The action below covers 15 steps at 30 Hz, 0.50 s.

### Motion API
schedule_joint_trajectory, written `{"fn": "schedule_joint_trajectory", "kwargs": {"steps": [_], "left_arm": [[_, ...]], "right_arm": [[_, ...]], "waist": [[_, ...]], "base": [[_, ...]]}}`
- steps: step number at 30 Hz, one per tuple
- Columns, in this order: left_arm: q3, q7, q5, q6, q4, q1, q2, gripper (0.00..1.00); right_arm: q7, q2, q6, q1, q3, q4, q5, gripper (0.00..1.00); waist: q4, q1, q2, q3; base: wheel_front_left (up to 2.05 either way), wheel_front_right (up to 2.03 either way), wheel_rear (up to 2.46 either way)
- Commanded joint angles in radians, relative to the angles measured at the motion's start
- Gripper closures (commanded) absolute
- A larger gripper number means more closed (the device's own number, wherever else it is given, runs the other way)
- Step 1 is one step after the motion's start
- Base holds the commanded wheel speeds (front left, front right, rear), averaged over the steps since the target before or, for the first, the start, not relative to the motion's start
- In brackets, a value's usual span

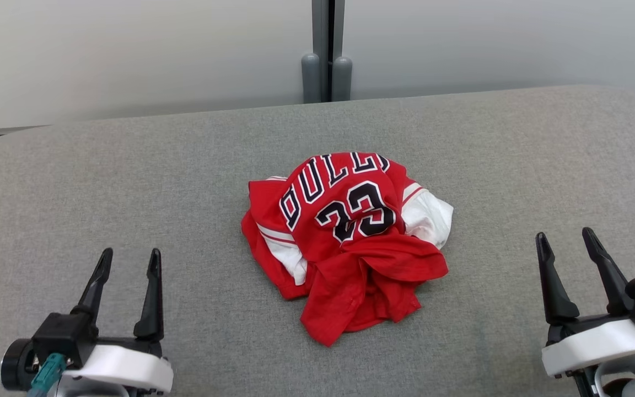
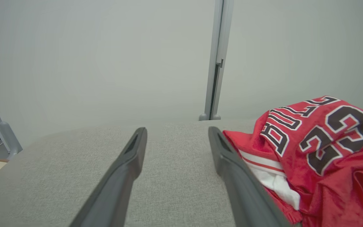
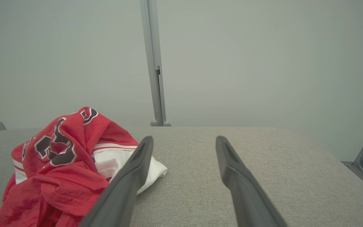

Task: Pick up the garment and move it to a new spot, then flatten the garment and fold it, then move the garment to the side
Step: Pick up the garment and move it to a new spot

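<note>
The red Bulls jersey [image 1: 350, 242] — number 23 uppermost — lies crumpled in a heap at the middle of the grey fabric-covered table [image 1: 516, 143]. The left tool [image 1: 130, 256] and right tool [image 1: 564, 237] flank it, each well apart from the cloth, both spread wide and holding nothing.

The head camera looks down from above the near edge onto the grey fabric-covered table [image 1: 130, 176]. Wrist cameras sit low behind the left hand [image 2: 176, 130] and right hand [image 3: 184, 138], skimming toward the pale wall [image 3: 263, 63]. All share the crumpled red jersey [image 1: 350, 231].
</note>
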Motion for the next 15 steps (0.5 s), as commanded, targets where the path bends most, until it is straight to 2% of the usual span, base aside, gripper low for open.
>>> {"fn": "schedule_joint_trajectory", "kwargs": {"steps": [1,7,15], "left_arm": [[0.012,-0.004,0.012,0.002,-0.01,0.028,0.014,0.0],[0.031,-0.004,0.04,-0.011,-0.058,0.103,0.024,0.0],[0.03,-0.005,0.049,0.001,-0.07,0.148,0.023,0.0]], "right_arm": [[0.009,-0.006,0.0,0.018,0.0,-0.009,-0.002,0.0],[0.044,-0.014,0.0,0.061,0.013,-0.025,-0.003,0.0],[0.076,-0.013,0.0,0.097,0.009,-0.049,-0.006,0.0]], "waist": [[0.007,0.0,0.0,-0.019],[0.002,0.0,0.0,-0.062],[-0.002,0.0,0.0,-0.085]], "base": [[0.0,0.0,0.0],[0.0,0.0,0.0],[0.0,0.0,0.0]]}}
